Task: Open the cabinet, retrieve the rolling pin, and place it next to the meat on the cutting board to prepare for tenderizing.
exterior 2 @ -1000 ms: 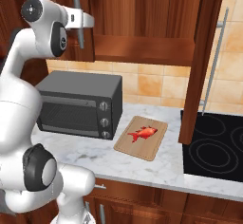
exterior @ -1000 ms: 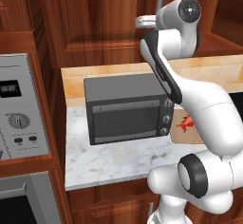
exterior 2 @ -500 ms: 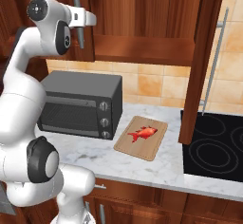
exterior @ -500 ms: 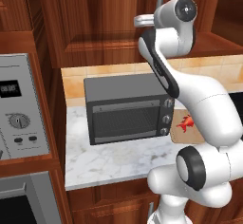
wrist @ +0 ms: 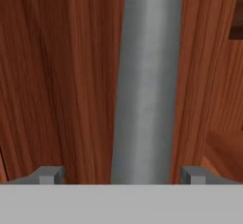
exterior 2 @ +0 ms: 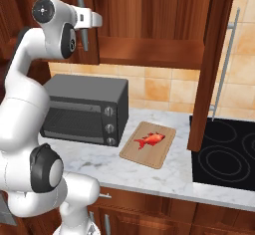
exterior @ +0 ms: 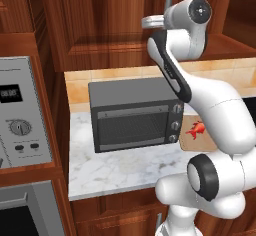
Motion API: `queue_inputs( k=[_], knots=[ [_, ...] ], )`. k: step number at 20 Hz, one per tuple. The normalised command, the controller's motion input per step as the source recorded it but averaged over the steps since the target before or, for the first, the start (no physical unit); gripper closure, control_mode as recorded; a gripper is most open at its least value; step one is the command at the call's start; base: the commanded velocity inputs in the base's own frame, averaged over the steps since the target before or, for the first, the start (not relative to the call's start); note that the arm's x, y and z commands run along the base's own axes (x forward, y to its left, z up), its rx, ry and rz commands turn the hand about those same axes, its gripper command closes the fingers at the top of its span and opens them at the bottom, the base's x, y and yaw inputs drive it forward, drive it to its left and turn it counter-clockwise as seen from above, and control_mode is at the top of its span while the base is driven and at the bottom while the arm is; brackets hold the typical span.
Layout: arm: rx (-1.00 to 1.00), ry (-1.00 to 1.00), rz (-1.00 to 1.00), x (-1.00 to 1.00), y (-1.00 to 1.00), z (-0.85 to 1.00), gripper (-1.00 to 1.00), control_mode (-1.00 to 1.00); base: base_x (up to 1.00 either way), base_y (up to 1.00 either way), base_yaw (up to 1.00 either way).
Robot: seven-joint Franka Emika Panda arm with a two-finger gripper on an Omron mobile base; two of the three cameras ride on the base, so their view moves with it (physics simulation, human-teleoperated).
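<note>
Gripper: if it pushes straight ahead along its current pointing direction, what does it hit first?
The silver bar handle of the cabinet door. It runs between the two fingertips, with the gripper open around it. Depth is hard to judge, but it looks very close.

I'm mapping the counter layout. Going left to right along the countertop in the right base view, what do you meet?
Toaster oven → cutting board carrying the meat → black cooktop.
</note>
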Motion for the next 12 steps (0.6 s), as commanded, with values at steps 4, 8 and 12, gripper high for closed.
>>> queue_inputs(
  k=[4, 8, 12],
  knots=[
    [0.00, 0.01, 0.00, 0.05, 0.03, 0.00, 1.00, -1.00, 0.00, 0.00, 0.00],
    [0.00, 0.00, 0.00, 0.04, 0.08, 0.00, 1.00, -1.00, 0.00, 0.00, 0.00],
    [0.00, 0.00, 0.00, 0.01, 0.18, 0.00, 1.00, -1.00, 0.00, 0.00, 0.00]
  ],
)
